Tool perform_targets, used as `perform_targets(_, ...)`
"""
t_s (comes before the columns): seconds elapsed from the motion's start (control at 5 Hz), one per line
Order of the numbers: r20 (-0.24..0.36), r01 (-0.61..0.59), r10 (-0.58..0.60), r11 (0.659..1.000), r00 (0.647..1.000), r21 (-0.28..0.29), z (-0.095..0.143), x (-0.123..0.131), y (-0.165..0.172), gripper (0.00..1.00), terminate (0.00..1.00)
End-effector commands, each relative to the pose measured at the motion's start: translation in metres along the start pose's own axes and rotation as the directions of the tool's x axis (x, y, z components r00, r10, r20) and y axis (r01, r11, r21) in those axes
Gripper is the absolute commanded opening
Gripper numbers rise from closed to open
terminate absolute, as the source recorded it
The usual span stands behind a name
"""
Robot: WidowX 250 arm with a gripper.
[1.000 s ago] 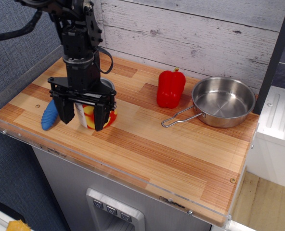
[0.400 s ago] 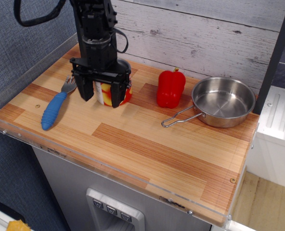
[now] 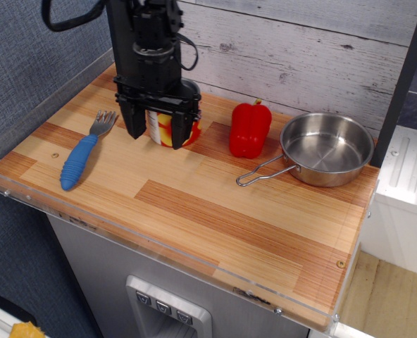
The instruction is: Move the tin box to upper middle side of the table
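The gripper is open in front of the upright red-and-yellow tin box, pushing it near the table's back edge.

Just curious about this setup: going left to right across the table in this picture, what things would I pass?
Blue-handled fork → tin box, behind the open hand → red bell pepper → steel pan.

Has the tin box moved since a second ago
Yes. The tin box, pushed by the open end effector fingers, has gone from beside the blue fork up and right, toward the red pepper.
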State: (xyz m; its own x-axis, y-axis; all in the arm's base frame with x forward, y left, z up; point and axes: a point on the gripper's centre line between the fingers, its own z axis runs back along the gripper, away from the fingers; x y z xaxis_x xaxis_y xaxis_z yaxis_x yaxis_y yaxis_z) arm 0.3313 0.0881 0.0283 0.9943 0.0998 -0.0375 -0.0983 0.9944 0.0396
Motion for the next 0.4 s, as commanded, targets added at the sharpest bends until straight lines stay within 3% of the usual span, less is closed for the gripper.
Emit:
perform_targets(0.0,0.020,-0.019,0.017,0.997,1.000,0.074,0.031,-0.028,-0.011,1.00,0.00)
perform_targets(0.2,0.012,-0.012,0.011,0.996,1.000,0.088,0.041,-0.049,-0.019,1.00,0.00)
